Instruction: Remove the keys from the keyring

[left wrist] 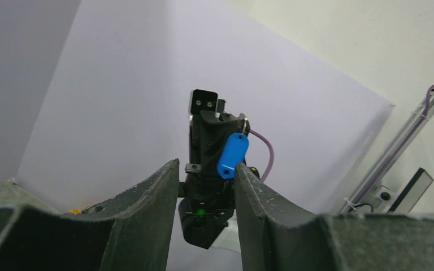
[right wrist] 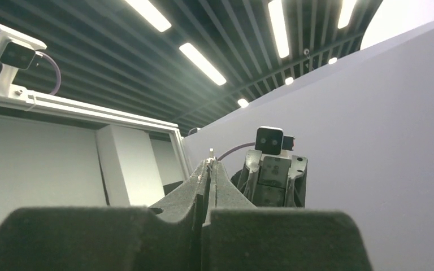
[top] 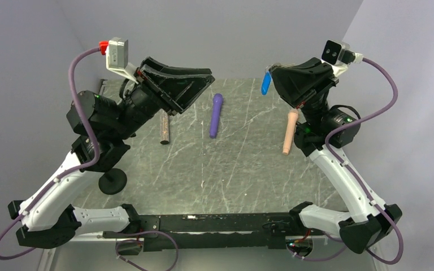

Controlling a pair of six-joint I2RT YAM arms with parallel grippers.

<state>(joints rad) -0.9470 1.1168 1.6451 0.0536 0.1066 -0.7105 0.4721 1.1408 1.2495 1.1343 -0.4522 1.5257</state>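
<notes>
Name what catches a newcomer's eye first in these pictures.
The blue-tagged keyring dangles in mid-air from the tip of the shut right gripper, raised over the far right of the table. The left gripper, fingers apart, is raised opposite and points at it across a gap. Below them, a purple wand lies mid-table on the grey marble.

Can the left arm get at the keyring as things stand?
Likely yes: the keyring hangs from the right end effector, with open air between it and the left end effector.
</notes>
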